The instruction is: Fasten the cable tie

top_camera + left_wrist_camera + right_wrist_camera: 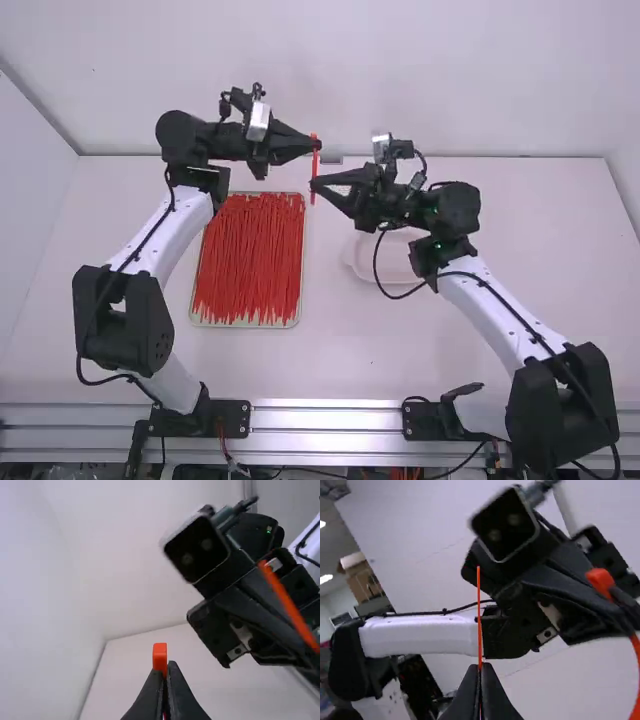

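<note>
— While both arms are hanging above the far part of the table (560, 230), where is the cable tie (313, 168) sitting?

— It is hanging in the air betw. the two grippers, just past the far edge of the tray (245, 324). In the high view it is standing nearly upright.

— Left gripper (164, 666), what are its jaws doing?

— They are pressing together on the tie's head end. The orange block is sticking out just above the fingertips in the left wrist view.

— And the right gripper (480, 666)?

— Its jaws are also clamping, on the thin tail. The tail is rising straight from betw. the fingers, in front of the left gripper's body. From the head the strap is curving round and down, so the tie is bending like a bow.

— Are the grippers touching?

— Tips are sitting very near each other, the left one higher in the high view, the right one just below it. I cannot tell if they are touching.

— What else is lying on the table?

— The tray is lying left of the middle w/ a thick pile of red ties (250, 255), all pointing lengthwise. A pale dish (362, 265) is lying under the right arm, just beside the tray.
</note>
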Controlling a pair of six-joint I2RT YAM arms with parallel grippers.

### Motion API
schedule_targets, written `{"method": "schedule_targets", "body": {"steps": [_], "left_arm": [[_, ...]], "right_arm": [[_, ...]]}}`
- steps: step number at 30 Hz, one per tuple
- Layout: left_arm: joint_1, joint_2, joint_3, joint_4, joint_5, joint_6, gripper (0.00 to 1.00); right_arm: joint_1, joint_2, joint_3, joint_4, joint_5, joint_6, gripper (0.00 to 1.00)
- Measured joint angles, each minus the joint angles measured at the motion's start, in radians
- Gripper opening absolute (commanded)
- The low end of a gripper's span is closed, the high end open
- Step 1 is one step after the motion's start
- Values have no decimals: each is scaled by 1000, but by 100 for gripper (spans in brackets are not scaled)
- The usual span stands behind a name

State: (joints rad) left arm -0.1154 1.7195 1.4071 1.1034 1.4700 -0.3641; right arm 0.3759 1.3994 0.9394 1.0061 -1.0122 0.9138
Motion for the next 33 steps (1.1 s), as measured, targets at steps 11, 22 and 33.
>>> {"method": "schedule_targets", "body": {"steps": [11,22,33], "left_arm": [[0,0,0,76,0,35,2],[0,0,0,108,0,37,2],[0,0,0,125,5,41,2]], "right_arm": [[4,0,0,-57,50,21,0],[9,0,0,-98,86,26,0],[26,0,0,-97,112,27,0]]}}
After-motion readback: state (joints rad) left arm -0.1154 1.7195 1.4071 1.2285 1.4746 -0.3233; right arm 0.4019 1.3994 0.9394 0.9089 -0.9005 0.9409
